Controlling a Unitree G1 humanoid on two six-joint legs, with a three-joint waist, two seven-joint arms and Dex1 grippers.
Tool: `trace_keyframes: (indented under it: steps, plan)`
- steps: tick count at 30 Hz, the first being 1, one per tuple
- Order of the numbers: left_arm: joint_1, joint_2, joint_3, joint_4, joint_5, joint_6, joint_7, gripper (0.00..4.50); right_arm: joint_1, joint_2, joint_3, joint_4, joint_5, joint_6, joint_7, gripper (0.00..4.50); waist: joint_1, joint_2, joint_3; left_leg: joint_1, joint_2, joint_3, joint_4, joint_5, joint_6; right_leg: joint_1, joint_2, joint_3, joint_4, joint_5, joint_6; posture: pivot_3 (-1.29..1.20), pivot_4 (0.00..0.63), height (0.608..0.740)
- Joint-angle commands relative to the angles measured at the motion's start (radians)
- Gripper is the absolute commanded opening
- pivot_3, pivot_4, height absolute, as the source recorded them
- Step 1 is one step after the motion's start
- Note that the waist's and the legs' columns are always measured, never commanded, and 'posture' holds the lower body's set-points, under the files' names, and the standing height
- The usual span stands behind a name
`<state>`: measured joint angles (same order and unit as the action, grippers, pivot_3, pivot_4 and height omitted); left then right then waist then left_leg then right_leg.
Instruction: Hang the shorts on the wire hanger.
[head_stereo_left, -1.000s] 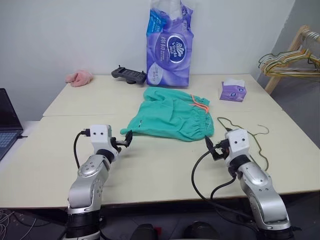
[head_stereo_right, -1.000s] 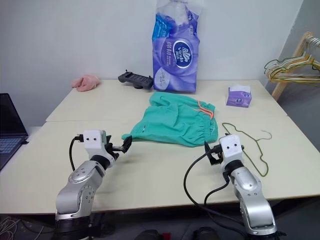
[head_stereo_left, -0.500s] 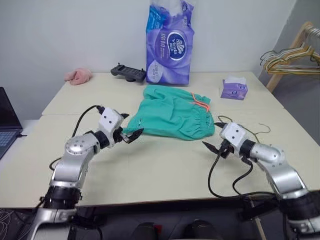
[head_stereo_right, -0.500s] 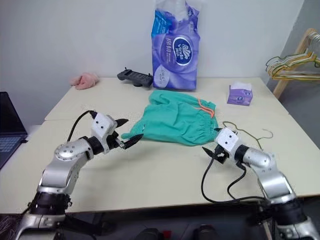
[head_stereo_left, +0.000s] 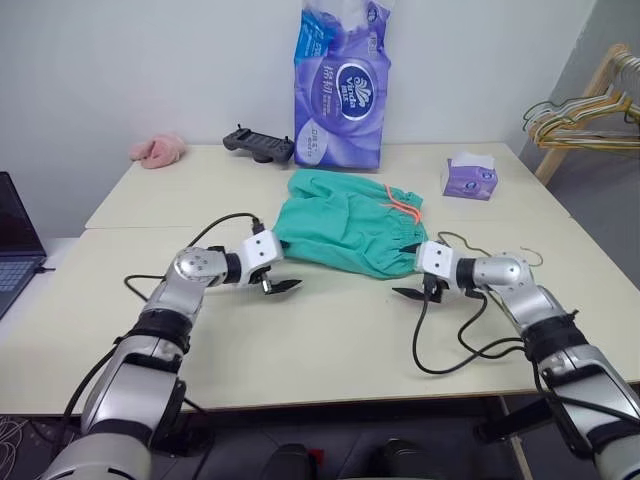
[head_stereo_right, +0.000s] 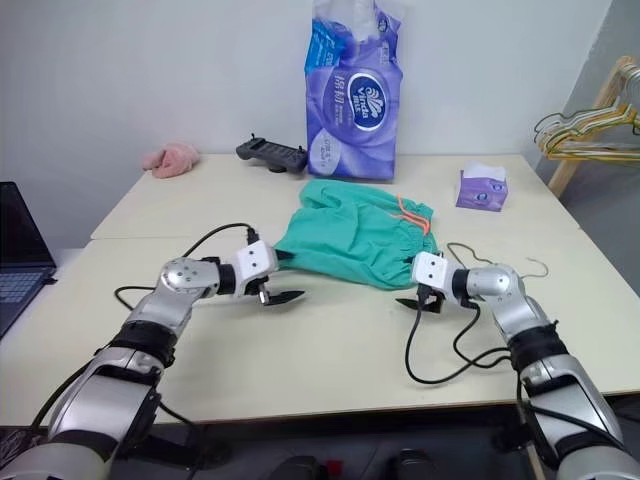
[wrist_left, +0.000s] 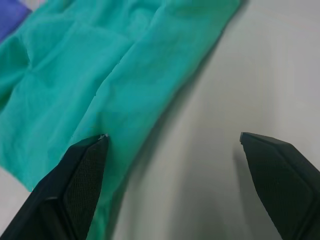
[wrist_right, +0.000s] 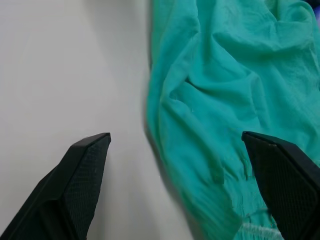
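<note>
Vinda tissue pack (head_stereo_left: 338, 88) stands behind shorts (head_stereo_left: 345, 222). Left gripper (head_stereo_left: 279, 280) & right gripper (head_stereo_left: 409, 283), both w/ fingers spread, flank shorts' near edge; wire hanger (head_stereo_left: 500, 262) right of shorts.

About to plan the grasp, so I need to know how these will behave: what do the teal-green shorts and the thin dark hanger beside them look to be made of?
The teal-green shorts: thin, matte woven cloth, probably cotton or a blend; it lies limp in soft creases, with a gathered waistband. The thin dark olive-grey hanger: looks like bent wire, probably metal, dull finish; it is one slim strand that holds its hooked shape.
</note>
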<state>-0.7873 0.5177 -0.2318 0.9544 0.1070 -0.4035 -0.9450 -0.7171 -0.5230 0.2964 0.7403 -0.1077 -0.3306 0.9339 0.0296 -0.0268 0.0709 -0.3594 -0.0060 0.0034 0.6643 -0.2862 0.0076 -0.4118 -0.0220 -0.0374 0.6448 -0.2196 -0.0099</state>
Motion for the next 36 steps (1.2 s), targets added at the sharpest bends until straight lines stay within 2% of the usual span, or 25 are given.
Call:
trace_keyframes:
  steps: [1,5,10,20,28,31,32,36]
  plan:
    - [-0.082,-0.008,0.013,0.063,0.020,-0.092,0.029,4.50,-0.064,0.004,-0.012,0.090,-0.026,-0.071,-0.016,4.47,0.000,0.000,0.000,-0.002,0.000,0.000,0.000,0.000,0.000,-0.002,0.000,0.000,0.000,0.000,0.000,0.09,0.000,0.740]
    - [-0.114,-0.002,0.023,0.109,0.028,-0.160,0.030,4.50,-0.090,0.010,-0.019,0.139,-0.032,-0.101,-0.011,4.47,-0.001,0.000,-0.001,-0.004,0.000,0.000,0.000,0.000,0.000,-0.005,-0.002,0.001,0.001,0.000,0.000,0.09,0.000,0.740]
    - [-0.153,0.004,0.051,0.123,-0.002,-0.163,0.008,4.50,-0.108,0.020,-0.016,0.180,-0.045,-0.121,-0.013,4.47,-0.002,0.000,-0.001,-0.004,0.001,0.001,0.000,0.000,0.000,-0.006,-0.002,0.001,0.003,0.001,-0.001,0.09,0.000,0.740]
    - [-0.146,-0.017,0.000,0.293,0.110,-0.062,0.072,4.50,-0.189,0.061,-0.006,0.306,-0.084,-0.113,-0.014,4.47,-0.002,0.001,-0.003,-0.003,0.001,0.001,0.001,0.000,0.000,-0.007,0.000,0.001,0.007,0.001,-0.001,0.12,0.000,0.740]
    - [-0.194,-0.068,-0.030,0.344,0.192,-0.025,0.122,4.50,-0.264,0.083,0.020,0.440,-0.164,-0.096,-0.024,4.47,0.003,0.001,-0.004,-0.003,-0.001,0.001,0.003,0.000,0.000,-0.008,-0.001,0.002,0.014,0.001,-0.001,0.12,0.000,0.740]
    - [-0.205,-0.078,-0.034,0.350,0.208,-0.020,0.113,4.50,-0.272,0.081,0.020,0.461,-0.177,-0.094,-0.016,3.91,0.004,0.001,-0.005,-0.002,-0.001,0.001,0.004,0.000,0.000,-0.008,-0.001,0.002,0.016,0.001,-0.001,0.11,0.000,0.740]
    - [-0.208,-0.081,-0.030,0.351,0.207,-0.015,0.108,4.10,-0.271,0.078,0.020,0.463,-0.182,-0.098,-0.020,3.56,0.004,0.001,-0.005,-0.002,-0.001,0.001,0.004,0.000,0.000,-0.008,-0.001,0.002,0.016,0.001,-0.001,0.11,0.000,0.740]
    - [-0.212,-0.076,-0.021,0.356,0.210,-0.005,0.093,2.98,-0.270,0.069,0.008,0.464,-0.189,-0.104,-0.023,2.13,0.001,0.001,-0.005,-0.002,-0.001,0.001,0.004,0.001,0.000,-0.008,-0.001,0.002,0.016,0.001,-0.001,0.10,0.000,0.740]
